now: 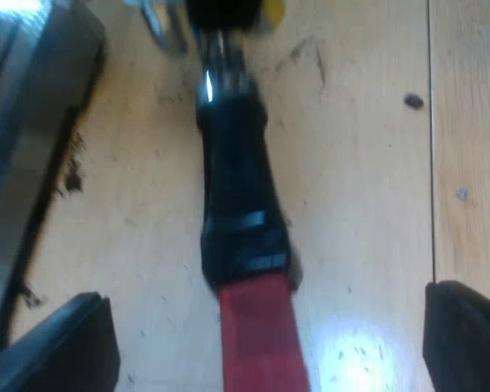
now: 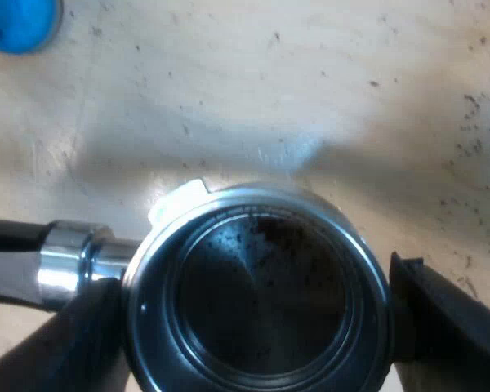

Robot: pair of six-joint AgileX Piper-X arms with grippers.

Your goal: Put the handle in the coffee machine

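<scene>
The metal holder (image 2: 253, 200) faces up at me, and its round basket has dark coffee specks inside. My right gripper (image 2: 257, 327) is shut on it, a black finger pressing the rim on each side. The holder's dark handle (image 1: 233, 180) runs over the wooden table and ends in red (image 1: 257, 335). My left gripper (image 1: 261, 343) is open, its two fingers standing wide apart on either side of the red end without touching it. At the handle's far end I see a bit of shiny metal and a black and yellow part of the other arm (image 1: 229, 10).
A grey metal side of the espresso machine (image 1: 24, 106) stands close beside the handle. A blue tamper (image 2: 16, 24) lies on the table beyond the basket. The wooden table (image 1: 359, 163) carries scattered coffee grounds and a plank seam.
</scene>
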